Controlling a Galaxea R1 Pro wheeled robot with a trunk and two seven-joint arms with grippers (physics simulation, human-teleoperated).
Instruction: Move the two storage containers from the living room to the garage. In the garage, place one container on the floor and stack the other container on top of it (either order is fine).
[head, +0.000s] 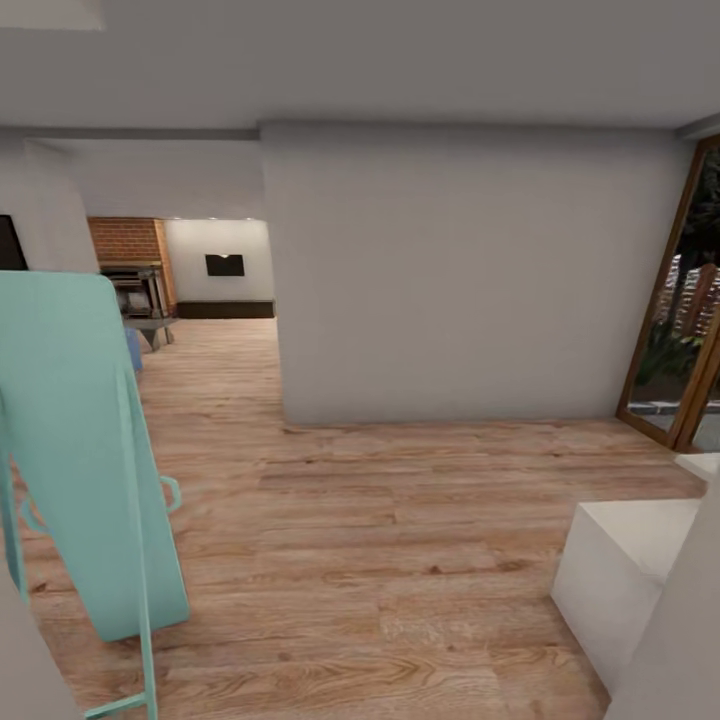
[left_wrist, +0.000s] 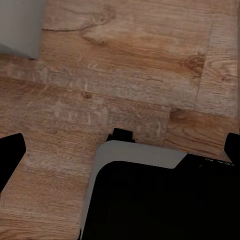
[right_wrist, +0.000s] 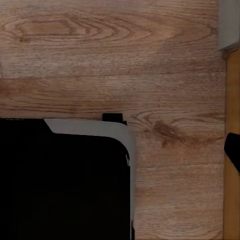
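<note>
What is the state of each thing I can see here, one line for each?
Turquoise ironing board: upright, leaning, on the wood floor.
Glass door: cannot tell whether open or shut.
Left gripper: jaws open, holding nothing, above the floor.
Right gripper: one fingertip in view; state cannot be told.

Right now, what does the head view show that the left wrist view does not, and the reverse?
Head view alone: a white wall, a turquoise ironing board leaning at the left, a glass door at the right, and a brick fireplace in the far room. Left wrist view alone: the robot's dark base with its grey edge, seen from above. Both share the light wood plank floor.
</note>
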